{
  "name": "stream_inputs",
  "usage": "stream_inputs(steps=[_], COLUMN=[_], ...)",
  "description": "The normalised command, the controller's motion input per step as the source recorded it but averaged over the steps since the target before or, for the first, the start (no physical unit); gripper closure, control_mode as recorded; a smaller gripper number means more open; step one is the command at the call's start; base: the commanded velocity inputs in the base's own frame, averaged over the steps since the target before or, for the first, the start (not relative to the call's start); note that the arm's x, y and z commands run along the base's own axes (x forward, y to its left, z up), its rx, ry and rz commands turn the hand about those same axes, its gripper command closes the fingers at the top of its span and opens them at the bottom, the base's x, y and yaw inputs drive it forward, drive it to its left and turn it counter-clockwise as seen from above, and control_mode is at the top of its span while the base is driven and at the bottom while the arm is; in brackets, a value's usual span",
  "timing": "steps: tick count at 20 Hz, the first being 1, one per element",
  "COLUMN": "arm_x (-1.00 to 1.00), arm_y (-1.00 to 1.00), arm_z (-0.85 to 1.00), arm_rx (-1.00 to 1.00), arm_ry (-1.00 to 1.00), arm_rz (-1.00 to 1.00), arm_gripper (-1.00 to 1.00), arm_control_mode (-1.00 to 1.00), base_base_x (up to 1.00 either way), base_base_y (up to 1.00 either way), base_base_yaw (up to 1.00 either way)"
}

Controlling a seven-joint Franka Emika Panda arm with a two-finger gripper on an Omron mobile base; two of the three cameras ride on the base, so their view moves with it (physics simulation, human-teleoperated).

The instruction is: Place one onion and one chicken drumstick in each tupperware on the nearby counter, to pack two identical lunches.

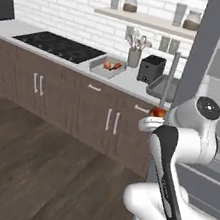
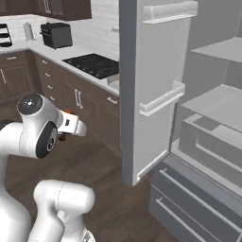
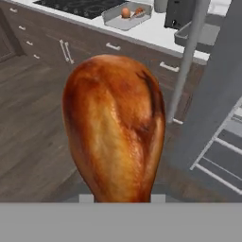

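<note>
My gripper (image 1: 153, 118) is shut on a golden-brown chicken drumstick (image 3: 116, 127), which looms large in the hand view and hides the fingertips. In the left base view the drumstick (image 1: 157, 112) hangs in front of the cabinets, below the counter (image 1: 126, 83) edge. One grey tupperware (image 1: 107, 66) next to the stove holds an onion (image 1: 107, 65) and another drumstick (image 1: 117, 66). A second tupperware (image 1: 165, 87) lies right of the toaster, partly behind the fridge door. Both trays appear in the hand view, the filled tupperware (image 3: 126, 15) and the other one (image 3: 198, 35).
The open grey fridge door (image 1: 203, 51) stands close on the right, its handle (image 3: 189, 61) between me and the second tray. A black toaster (image 1: 152, 68), a utensil holder (image 1: 134, 56) and the black cooktop (image 1: 59, 46) sit on the counter. Fridge shelves and drawers (image 2: 208, 142) are visible.
</note>
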Motion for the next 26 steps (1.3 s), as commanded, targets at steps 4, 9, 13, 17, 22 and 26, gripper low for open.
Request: stream_inputs(steps=[4,9,13,17,22,26], arm_x=[0.00,0.00,0.00,0.00,0.00,0.00], arm_y=[0.00,0.00,0.00,0.00,0.00,0.00], arm_z=[0.00,0.00,0.00,0.00,0.00,0.00], arm_rx=[0.00,0.00,0.00,0.00,0.00,0.00], arm_ry=[0.00,0.00,0.00,0.00,0.00,0.00], arm_rz=[0.00,0.00,0.00,0.00,0.00,0.00], arm_gripper=[1.00,1.00,1.00,1.00,1.00,1.00], arm_control_mode=[1.00,1.00,1.00,1.00,1.00,1.00], base_base_x=[0.64,1.00,1.00,1.00,1.00,0.99], base_base_y=[0.42,0.00,-0.07,0.08,0.00,0.00], base_base_yaw=[0.60,0.40,0.40,0.09,-0.14,-0.44])
